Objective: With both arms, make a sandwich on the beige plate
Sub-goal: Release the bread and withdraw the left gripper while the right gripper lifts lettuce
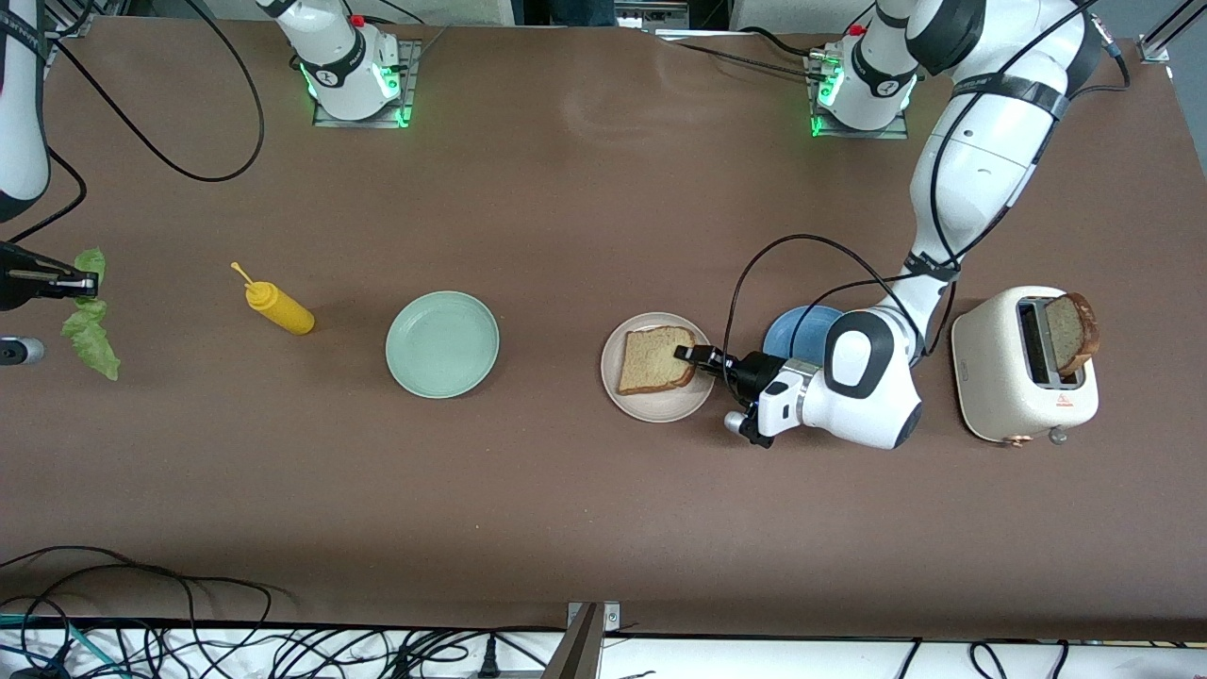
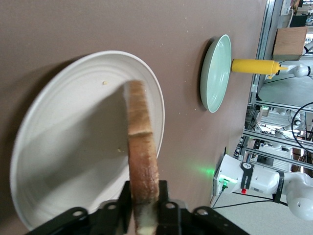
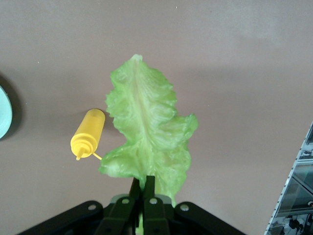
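Brown tabletop: the left gripper (image 1: 686, 356) sets a tan, dark-crusted bread slice (image 1: 653, 358) on the round beige plate (image 1: 657, 404), fingers flanking its crust (whether they grip is unclear). The right gripper (image 3: 145, 192), over the right arm's table end, pinches a frilly green lettuce leaf (image 3: 146, 132), likely next onto the bread.

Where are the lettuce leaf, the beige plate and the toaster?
lettuce leaf (image 3: 146, 132), right wrist view, middle of the leaf.
beige plate (image 1: 660, 405), front view, bare rim nearest the camera.
toaster (image 1: 1000, 377), front view, its pale side wall.
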